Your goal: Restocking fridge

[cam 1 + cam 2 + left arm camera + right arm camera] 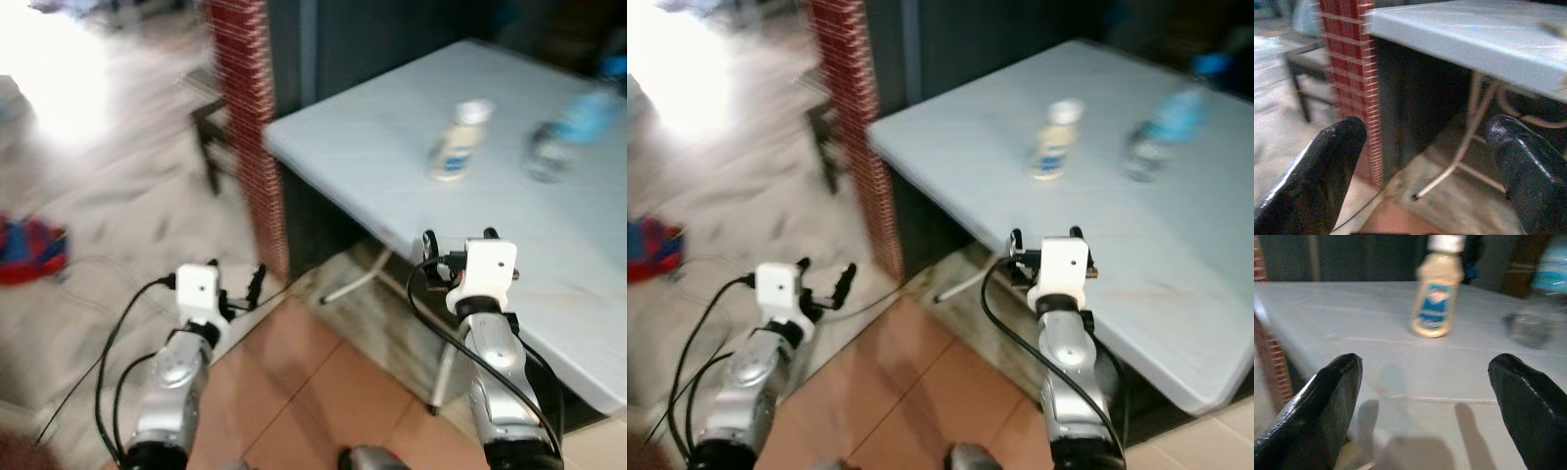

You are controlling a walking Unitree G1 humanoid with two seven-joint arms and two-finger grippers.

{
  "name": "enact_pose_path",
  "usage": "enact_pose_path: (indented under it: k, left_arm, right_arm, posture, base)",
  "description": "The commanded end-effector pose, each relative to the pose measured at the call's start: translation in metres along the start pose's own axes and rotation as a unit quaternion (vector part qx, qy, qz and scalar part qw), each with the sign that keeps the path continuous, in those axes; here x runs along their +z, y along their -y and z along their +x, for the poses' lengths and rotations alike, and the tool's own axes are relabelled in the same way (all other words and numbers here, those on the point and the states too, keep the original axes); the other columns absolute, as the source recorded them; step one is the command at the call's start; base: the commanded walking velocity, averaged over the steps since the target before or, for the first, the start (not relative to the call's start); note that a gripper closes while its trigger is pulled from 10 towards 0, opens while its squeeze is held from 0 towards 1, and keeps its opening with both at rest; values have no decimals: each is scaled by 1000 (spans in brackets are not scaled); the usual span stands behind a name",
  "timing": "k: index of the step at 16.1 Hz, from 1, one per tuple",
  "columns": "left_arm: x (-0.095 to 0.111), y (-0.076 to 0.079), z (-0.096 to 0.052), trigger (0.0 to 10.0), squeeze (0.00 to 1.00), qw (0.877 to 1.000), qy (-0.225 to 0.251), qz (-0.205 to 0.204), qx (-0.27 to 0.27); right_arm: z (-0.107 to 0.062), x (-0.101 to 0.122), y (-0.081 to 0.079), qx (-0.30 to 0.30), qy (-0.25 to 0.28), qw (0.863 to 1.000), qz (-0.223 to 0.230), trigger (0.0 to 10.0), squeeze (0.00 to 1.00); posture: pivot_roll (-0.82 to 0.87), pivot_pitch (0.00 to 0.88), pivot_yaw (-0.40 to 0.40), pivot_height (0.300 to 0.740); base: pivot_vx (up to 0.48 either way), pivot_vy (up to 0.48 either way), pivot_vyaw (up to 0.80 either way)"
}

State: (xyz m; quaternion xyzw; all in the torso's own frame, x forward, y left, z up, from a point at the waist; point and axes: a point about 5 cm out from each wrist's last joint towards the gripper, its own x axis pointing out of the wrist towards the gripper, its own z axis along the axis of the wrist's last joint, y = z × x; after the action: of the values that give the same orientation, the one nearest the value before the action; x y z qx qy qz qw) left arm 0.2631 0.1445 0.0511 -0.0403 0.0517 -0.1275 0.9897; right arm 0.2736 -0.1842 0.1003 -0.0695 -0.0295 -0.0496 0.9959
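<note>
Blurred, unreadable blue label on cream white-capped bottle [1436, 291] beside clear blue-capped bottle [568, 132] on pale table [392, 147]; both pincers, left pincer [1425, 161] and right pincer [1425, 396], apart.

Beyond the open right gripper [1425, 396], motion blur smears the cream bottle's [1436, 293] label and the water bottle [1540, 308], cut off at the edge.

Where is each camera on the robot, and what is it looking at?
Head eyes: look forward and down at the table, beige bottle, water bottle; both arms show.
Left wrist: low, under the table edge, by the brick pillar; fingers apart.
Right wrist: across the tabletop at the beige bottle; fingers apart.
Shared: table, bottle.
</note>
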Motion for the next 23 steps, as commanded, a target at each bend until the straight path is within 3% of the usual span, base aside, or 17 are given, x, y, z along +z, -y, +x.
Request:
enact_pose_path:
  k: [1,6,10,18,23]
  left_arm:
    - [4,2,1,10000,0,1000,6,7,-8]
    - [6,-7,1,10000,0,1000,4,7,-2]
    - [6,-6,1,10000,0,1000,5,10,-4]
    - [10,-8,-1,10000,0,1000,18,15,-6]
    - [10,-8,2,10000,0,1000,13,13,-8]
  right_arm:
    - [3,7,-3,4,16,1000,2,10000,0]
    - [6,11,-1,0,23,1000,-2,10000,0]
    - [6,10,-1,-4,23,1000,-3,10000,0]
    - [10,14,0,-10,26,1000,-5,10000,0]
    - [10,15,4,-12,33,999,-11,10000,0]
  posture:
    - [-40,0,52,740]
    - [-45,0,59,740]
    - [-43,0,60,740]
    - [-36,0,54,740]
    - [-47,0,61,740]
  base:
    - [292,311,-800]
    - [202,375,-800]
    - [0,0,-569]
    - [0,0,-100]
    - [304,202,-408]
